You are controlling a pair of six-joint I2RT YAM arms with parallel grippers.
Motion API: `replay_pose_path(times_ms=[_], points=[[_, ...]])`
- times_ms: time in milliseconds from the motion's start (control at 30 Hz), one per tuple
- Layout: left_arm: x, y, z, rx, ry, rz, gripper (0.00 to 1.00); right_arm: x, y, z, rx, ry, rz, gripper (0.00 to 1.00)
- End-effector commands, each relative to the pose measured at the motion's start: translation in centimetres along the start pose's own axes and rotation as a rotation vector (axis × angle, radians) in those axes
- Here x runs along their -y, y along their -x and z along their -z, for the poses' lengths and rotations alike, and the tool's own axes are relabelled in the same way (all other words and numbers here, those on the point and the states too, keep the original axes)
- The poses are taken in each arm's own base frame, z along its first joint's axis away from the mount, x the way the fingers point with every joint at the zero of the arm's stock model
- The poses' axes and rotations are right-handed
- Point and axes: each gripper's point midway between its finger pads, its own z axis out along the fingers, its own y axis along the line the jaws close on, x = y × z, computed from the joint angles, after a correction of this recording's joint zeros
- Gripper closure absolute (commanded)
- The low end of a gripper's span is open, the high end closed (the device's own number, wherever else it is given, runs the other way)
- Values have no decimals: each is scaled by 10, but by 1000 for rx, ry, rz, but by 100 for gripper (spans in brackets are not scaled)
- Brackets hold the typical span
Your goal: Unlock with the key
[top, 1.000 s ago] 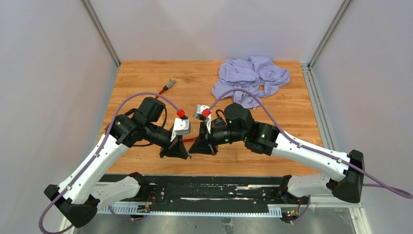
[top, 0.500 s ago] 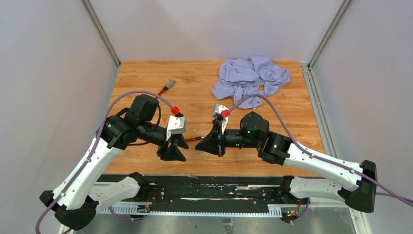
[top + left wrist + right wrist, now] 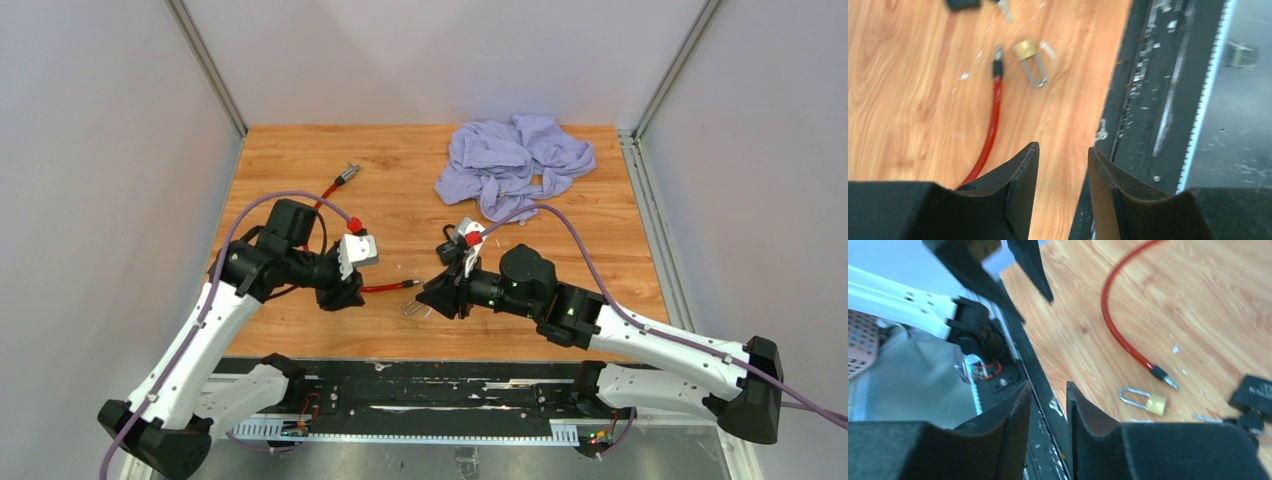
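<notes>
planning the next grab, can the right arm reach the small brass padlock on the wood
Probably yes: the small brass padlock lies uncovered ahead of the open right gripper; the red cable ends beside it.

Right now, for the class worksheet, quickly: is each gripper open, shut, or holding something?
Left gripper: open, holding nothing.
Right gripper: open by a narrow gap, holding nothing.

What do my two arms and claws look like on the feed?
Left arm and right arm: white shells, black joints. A lilac cable loops along each to a red plug by a silver wrist camera. Left claw and right claw: two black wedge-shaped fingers each.
</notes>
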Motion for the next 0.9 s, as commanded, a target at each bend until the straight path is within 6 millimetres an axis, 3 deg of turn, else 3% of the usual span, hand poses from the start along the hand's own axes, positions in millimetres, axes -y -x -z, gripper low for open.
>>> replay_pose_path(times_ms=[0,100,233,300,400,500,667,767,867], points=[[-39,-31,6,-106,83,8,53,26,-41,3,-126,-126,44,66],[-50,-42,3,-152,102,37,49,32,-41,3,-124,-156,56,61],[-66,-34,-1,-116,161,70,38,44,-41,4,-126,-223,61,52],[-77,-31,-1,-107,210,82,28,54,-39,7,-121,-284,63,48],[-99,-27,4,-94,320,99,22,81,-27,22,-81,-437,71,44],[-130,-24,17,-28,468,133,19,125,-5,57,6,-681,40,40],[-192,-33,52,119,748,200,13,210,4,157,176,-1170,-126,36],[-224,-50,67,217,874,295,10,241,-6,210,266,-1399,-164,26],[-245,-73,66,286,945,338,5,260,-13,237,307,-1524,-131,24]])
